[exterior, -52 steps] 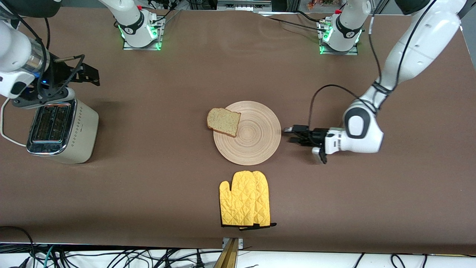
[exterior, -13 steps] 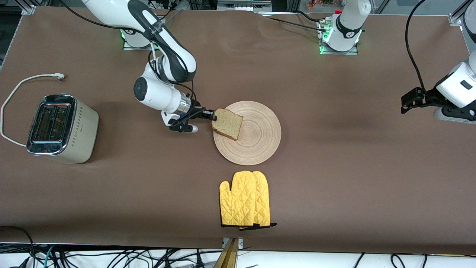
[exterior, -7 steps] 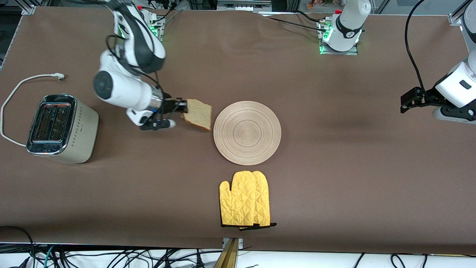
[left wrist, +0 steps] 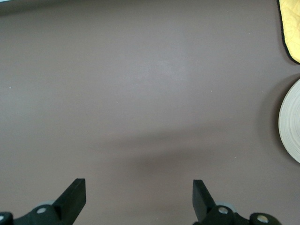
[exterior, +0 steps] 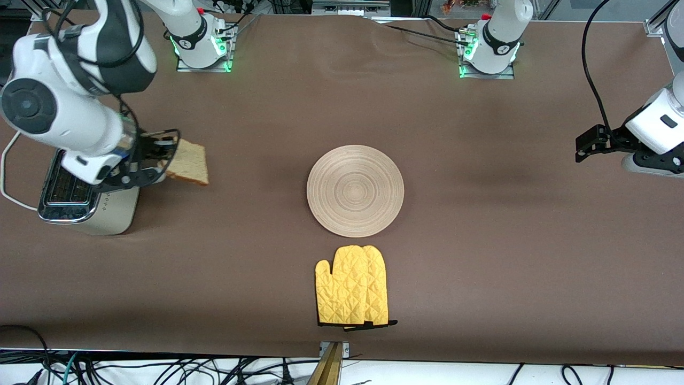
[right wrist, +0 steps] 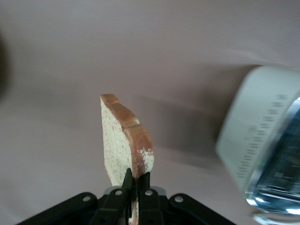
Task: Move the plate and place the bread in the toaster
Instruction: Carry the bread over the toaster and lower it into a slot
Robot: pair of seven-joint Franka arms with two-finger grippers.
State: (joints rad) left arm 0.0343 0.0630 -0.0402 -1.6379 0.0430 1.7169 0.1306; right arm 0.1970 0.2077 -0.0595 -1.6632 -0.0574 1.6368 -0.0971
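Observation:
My right gripper is shut on the bread and holds it in the air beside the toaster, over the table just past the toaster's side. In the right wrist view the bread stands on edge between the fingers, with the cream toaster close by. The wooden plate lies bare in the middle of the table. My left gripper is open and empty at the left arm's end of the table; the plate's rim shows in its wrist view.
A yellow oven mitt lies nearer the front camera than the plate. The toaster's white cord loops at the right arm's end of the table. The arm bases stand along the table's back edge.
My right gripper has lifted the bread off the plate and carried it toward the toaster. The plate has stayed put. The left arm, earlier by the plate, waits at its end.

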